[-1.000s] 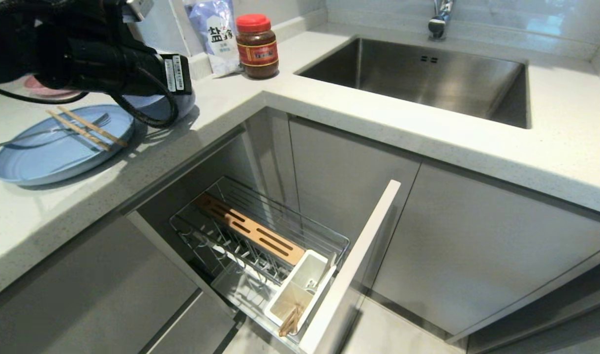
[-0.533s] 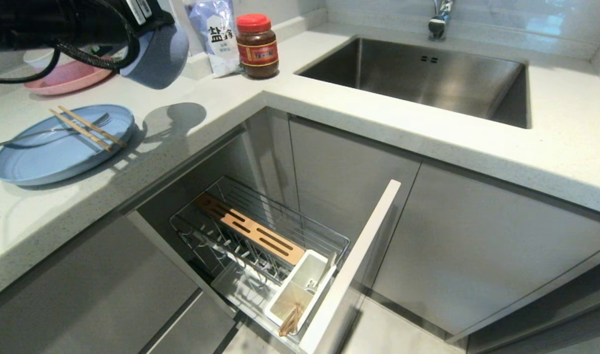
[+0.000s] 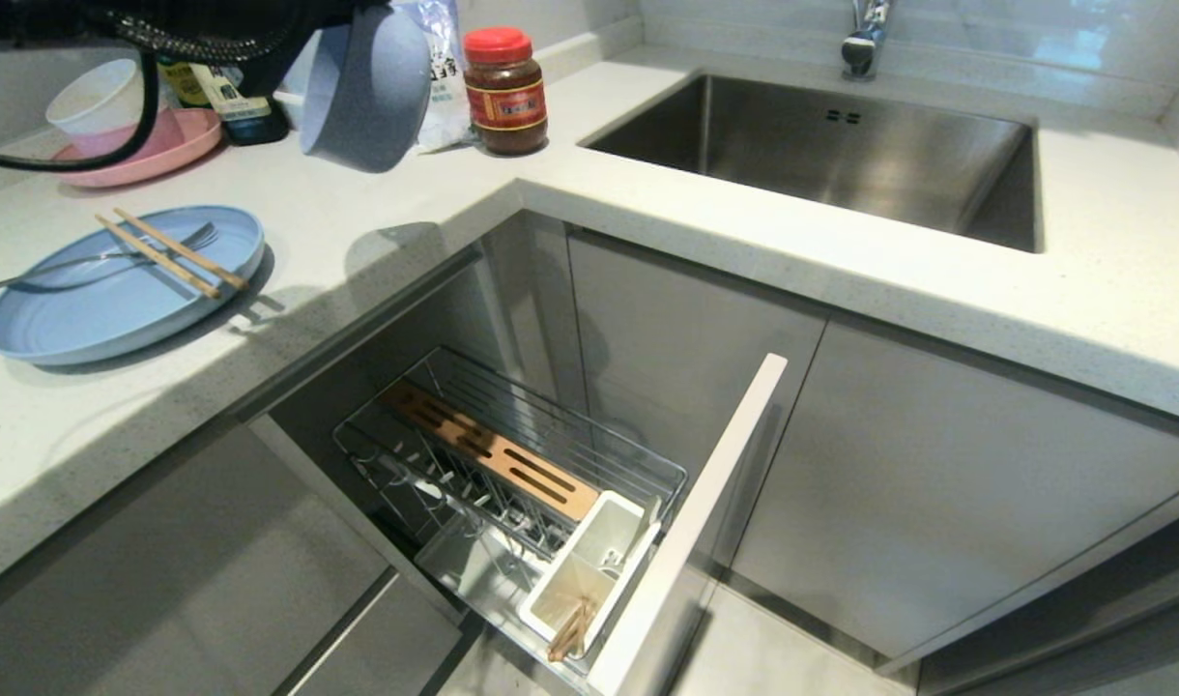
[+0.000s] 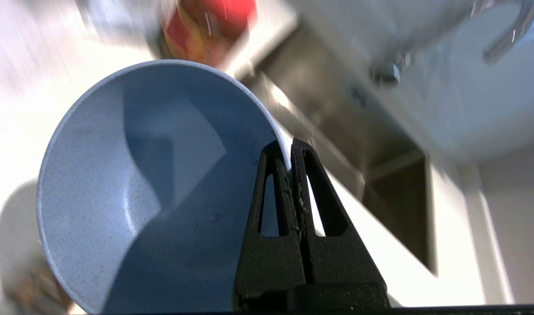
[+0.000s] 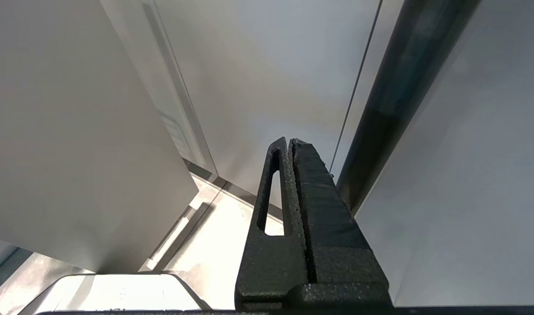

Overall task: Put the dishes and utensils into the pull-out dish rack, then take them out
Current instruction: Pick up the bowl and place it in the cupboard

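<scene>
Left gripper (image 4: 289, 146) pinched on rim of pale blue bowl (image 3: 365, 87), held tilted in air above countertop (image 3: 647, 222), near red-lidded jar (image 3: 504, 92); right gripper (image 5: 289, 142) closed on nothing, beside cabinet fronts. Pale blue plate (image 3: 116, 290) on counter carrying chopsticks (image 3: 169, 253) and fork (image 3: 87, 259); pull-out dish rack (image 3: 512, 483) open below.

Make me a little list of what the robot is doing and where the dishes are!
left gripper: shut on the bowl's rim, up in the air
bowl: blue, tilted on its side above the counter
right gripper: shut, holding nothing, low by the cabinets
plate: blue, on the counter
chopsticks: across the plate
fork: on the plate
rack: pulled out, no dishes in it
</scene>
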